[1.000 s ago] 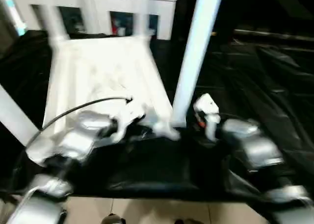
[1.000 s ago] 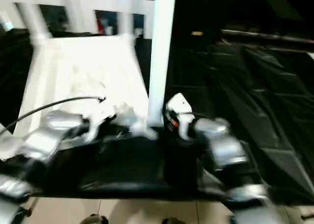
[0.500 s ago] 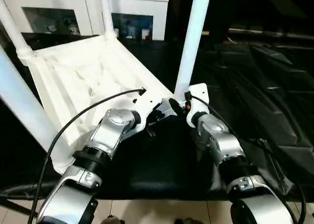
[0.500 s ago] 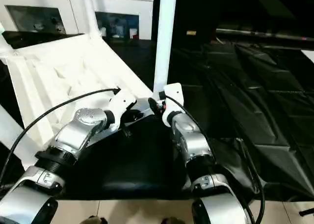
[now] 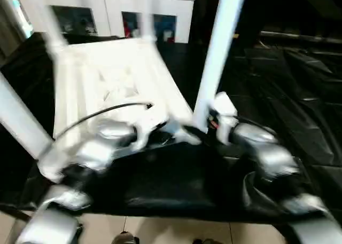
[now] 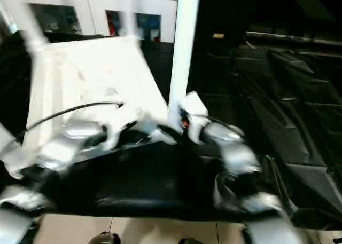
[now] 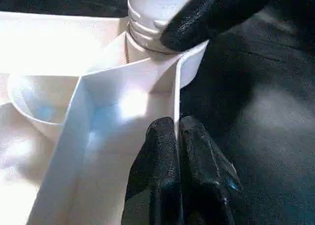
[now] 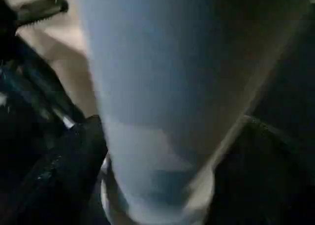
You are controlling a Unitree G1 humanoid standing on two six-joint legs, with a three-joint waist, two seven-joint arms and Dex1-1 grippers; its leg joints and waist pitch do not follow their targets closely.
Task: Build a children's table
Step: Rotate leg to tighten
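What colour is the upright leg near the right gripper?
White; the leg shows best in the right eye view.

Smooth, glossy white plastic tabletop (image 7: 123,107) and leg (image 5: 216,57); crinkled shiny black sheeting (image 5: 299,110); rough matt black pincer fingers (image 7: 162,176).

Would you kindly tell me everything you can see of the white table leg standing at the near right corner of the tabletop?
The leg is a long, smooth white tube, plastic by its look, standing nearly upright. Its ringed lower end sits in the rounded corner socket of the upside-down tabletop, which lies on black sheeting. The right gripper is at its base, one black finger against the ringed end. The left gripper pinches the tabletop's edge wall close by.
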